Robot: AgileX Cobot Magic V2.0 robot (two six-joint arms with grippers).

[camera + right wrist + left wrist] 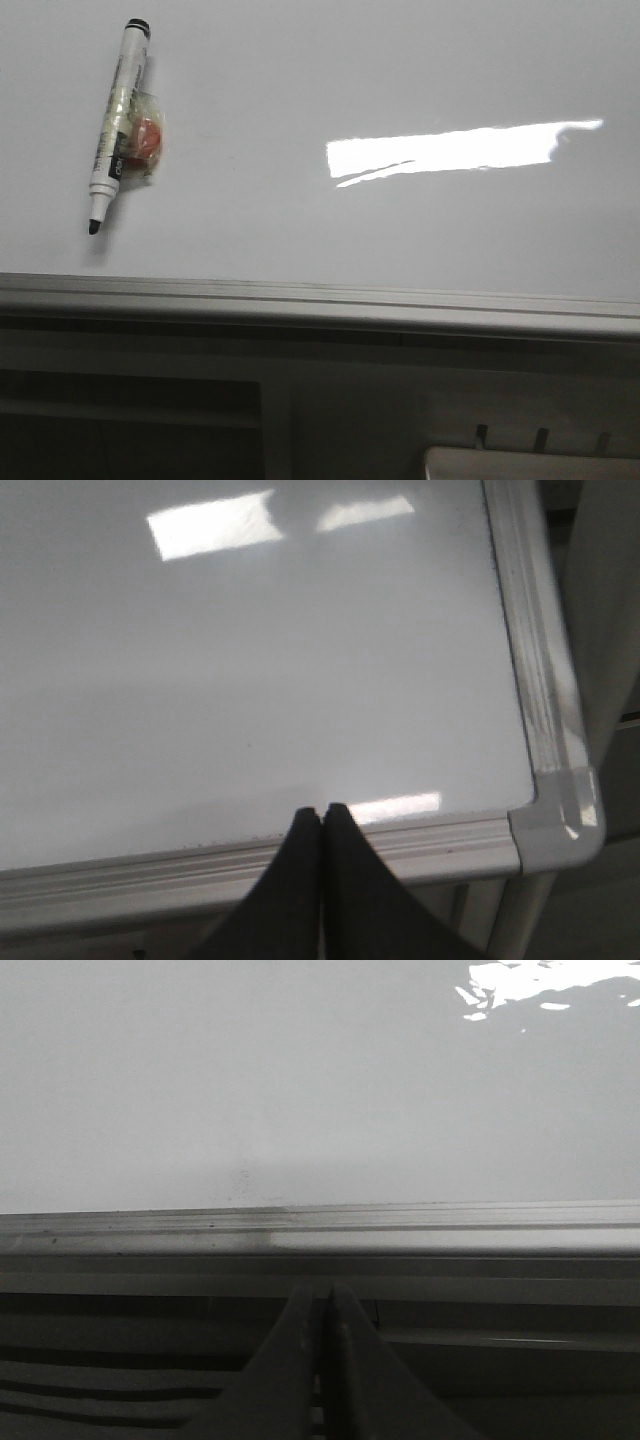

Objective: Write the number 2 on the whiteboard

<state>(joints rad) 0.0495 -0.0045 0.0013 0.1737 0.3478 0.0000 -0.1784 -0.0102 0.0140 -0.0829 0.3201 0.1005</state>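
Observation:
The whiteboard (300, 200) is glossy white with a grey metal edge strip along its near side and a bright rectangular reflection. No number 2 shows on it; its surface is blank. An uncapped black-tipped marker (118, 125) lies on the board at the far left, tip toward me. My left gripper (321, 1290) is shut and empty, below the board's near edge (320, 1225). My right gripper (321, 812) is shut and empty, over the near edge close to the board's right corner (560, 815). Neither gripper shows in the front view.
A small clear-wrapped orange-red object (146, 140) lies against the marker's right side. Dark grey furniture (130, 410) stands below the board's near edge. A pale tray-like rim (530, 462) shows at the lower right of the front view.

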